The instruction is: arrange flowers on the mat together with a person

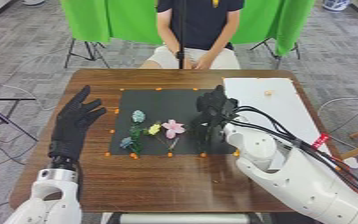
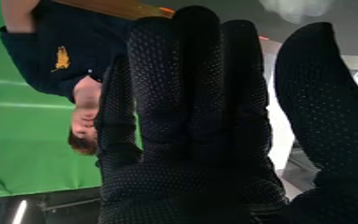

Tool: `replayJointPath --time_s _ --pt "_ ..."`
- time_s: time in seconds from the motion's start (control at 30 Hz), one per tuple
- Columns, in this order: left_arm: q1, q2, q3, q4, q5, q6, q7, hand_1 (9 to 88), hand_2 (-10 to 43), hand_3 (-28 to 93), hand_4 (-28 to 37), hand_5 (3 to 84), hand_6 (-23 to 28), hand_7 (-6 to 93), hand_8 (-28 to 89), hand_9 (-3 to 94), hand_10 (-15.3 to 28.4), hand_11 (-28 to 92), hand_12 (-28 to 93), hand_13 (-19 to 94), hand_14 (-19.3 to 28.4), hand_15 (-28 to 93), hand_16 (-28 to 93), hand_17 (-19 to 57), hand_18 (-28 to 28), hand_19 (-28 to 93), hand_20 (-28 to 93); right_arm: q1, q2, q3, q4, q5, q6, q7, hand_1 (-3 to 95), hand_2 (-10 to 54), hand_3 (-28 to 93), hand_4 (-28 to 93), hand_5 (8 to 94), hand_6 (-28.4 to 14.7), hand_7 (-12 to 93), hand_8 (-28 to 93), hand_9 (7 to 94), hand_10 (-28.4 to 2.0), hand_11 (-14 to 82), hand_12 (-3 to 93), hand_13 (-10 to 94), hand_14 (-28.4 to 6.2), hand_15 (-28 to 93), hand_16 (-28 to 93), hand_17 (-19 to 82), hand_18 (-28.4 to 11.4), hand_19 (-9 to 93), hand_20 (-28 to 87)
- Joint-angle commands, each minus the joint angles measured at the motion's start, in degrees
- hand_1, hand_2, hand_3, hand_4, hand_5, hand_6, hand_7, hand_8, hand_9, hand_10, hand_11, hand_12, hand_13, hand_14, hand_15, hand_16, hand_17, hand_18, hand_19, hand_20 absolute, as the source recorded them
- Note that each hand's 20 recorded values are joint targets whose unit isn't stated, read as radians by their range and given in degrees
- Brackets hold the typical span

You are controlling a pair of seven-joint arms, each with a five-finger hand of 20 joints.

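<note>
Has the right hand [image 1: 215, 107] over the right part of the black mat [image 1: 158, 96], toward the middle of the table [image 1: 158, 180], closed on a flower's stem. Has the left hand [image 1: 73, 120] open, near the table's left edge, well off the flowers, probably to leave the working space to the right arm.

On the mat's left and middle, shows a loose bouquet: pale blue flower [image 1: 138, 116] set toward the table's far edge, blue flower [image 1: 127, 142] toward the near left corner, yellow flower [image 1: 154, 129] between the pale blue one and the pink flower [image 1: 173, 128], with green leaves [image 1: 136, 135] along the left side. Points the pink flower's stem toward the table's near edge, likely to fan the blooms outward and gather the stems below.

Along the table's right edge, reaches the white sheet [image 1: 255, 105], with a small pale thing [image 1: 269, 93] near the far right corner; perhaps serves to hold pieces apart from the arrangement. Has a stem beneath the right hand.

Looks partly arranged. Calls next for opening the right hand to let the flower go, low down, to spare the petals; risks dragging neighbouring flowers if swept sideways across the mat.
</note>
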Motion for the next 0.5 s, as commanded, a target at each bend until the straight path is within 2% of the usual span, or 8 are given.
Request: replayJointPath --time_s 0.03,0.23,0.3,0.33,0.37,0.5 --pt "1.1 0.54 0.30 -0.35 -0.47 0.59 0.09 22.7 6.2 80 -28.3 32.0 3.5 11.7 -10 34.5 17.8 25 9 24 25.1 48 -9 -9.3 22.9 44 12 -1.1 1.2 3.2 -4.7 4.4 0.0 0.4 36.4 -9.5 75 -28 68.2 5.4 16 -14 75.7 -10.6 35.5 19.6 69 -7.4 60 17 18 -17.0 69 24" --pt "1.2 0.86 0.45 -0.40 -0.49 0.66 -0.03 22.7 6.2 80 -28.3 32.0 3.5 11.8 -10 34.5 17.9 24 9 25 25.2 48 -9 -9.3 22.9 44 12 -7.0 2.8 12.7 -12.1 18.0 1.2 1.9 34.3 -9.5 75 -28 65.4 4.3 16 -13 73.5 -11.2 34.3 19.1 67 -8.4 59 16 18 -17.2 69 24" --pt "1.1 0.88 0.51 -0.35 -0.41 0.53 -0.17 22.7 6.2 79 -28.3 32.0 3.5 11.7 -10 34.5 17.8 25 9 25 25.3 48 -9 -9.3 22.9 44 12 -12.2 0.9 21.1 -14.7 28.3 -2.0 0.0 32.1 -8.6 75 -28 63.3 3.4 16 -13 71.6 -11.5 32.4 18.1 65 -9.4 58 15 17 -17.3 67 23" --pt "1.1 1.09 0.68 -0.33 -0.59 0.62 -0.06 22.7 6.2 79 -28.3 32.0 3.5 11.7 -10 34.5 17.8 25 9 25 25.3 48 -9 -9.3 22.9 44 12 -13.9 0.7 22.9 -16.1 35.3 0.7 1.9 30.3 -6.8 75 -27 60.3 2.7 15 -13 68.7 -11.9 30.3 17.2 62 -10.3 56 14 15 -17.2 65 22" --pt "1.3 1.37 0.72 -0.43 -0.80 0.77 0.22 22.6 6.2 79 -28.3 32.0 3.5 11.7 -10 34.5 17.8 25 9 25 25.2 48 -9 -9.3 22.9 44 12 -16.3 -0.6 26.4 -17.2 41.9 0.9 1.9 29.4 -5.7 76 -27 58.2 2.3 16 -13 66.4 -12.3 28.6 16.6 61 -10.9 56 14 14 -17.2 64 22" --pt "1.4 1.51 0.77 -0.43 -0.89 0.73 0.15 22.3 6.1 79 -28.3 32.0 3.4 11.7 -10 34.4 17.8 25 9 24 25.2 48 -9 -9.3 22.9 44 12 -23.9 -4.4 38.2 -20.3 62.1 -4.1 1.6 27.4 -3.2 76 -27 53.4 2.2 15 -13 59.7 -12.9 21.4 14.3 54 -13.1 49 11 11 -17.9 59 19"
